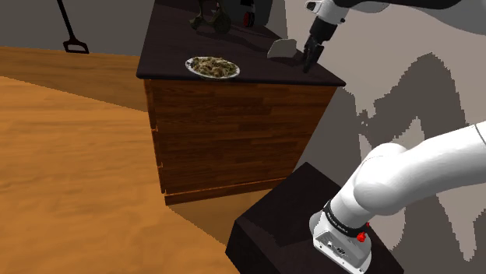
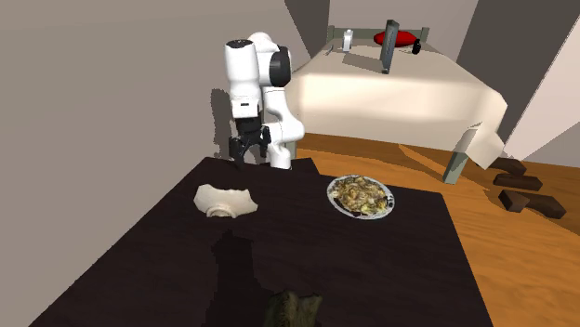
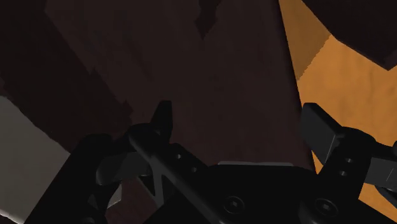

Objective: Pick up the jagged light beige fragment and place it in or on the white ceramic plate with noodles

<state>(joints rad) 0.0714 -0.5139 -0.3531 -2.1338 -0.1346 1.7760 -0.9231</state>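
Black two-finger hand (image 1: 311, 58): released, fingers apart, nothing between them, poised low over the dark-topped wooden desk (image 1: 167, 47) near its edge. The jagged light beige fragment (image 1: 282, 50) lies on the desk just beside the hand, to the shoulder view's left, untouched. The white plate of noodles (image 1: 212, 67) sits farther left, apart from both.

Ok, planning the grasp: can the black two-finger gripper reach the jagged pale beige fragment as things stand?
Probably yes. The black gripper hangs open close beside the jagged beige fragment, which lies free on the dark countertop; the white plate of noodles sits well apart, so nothing looks in the way.
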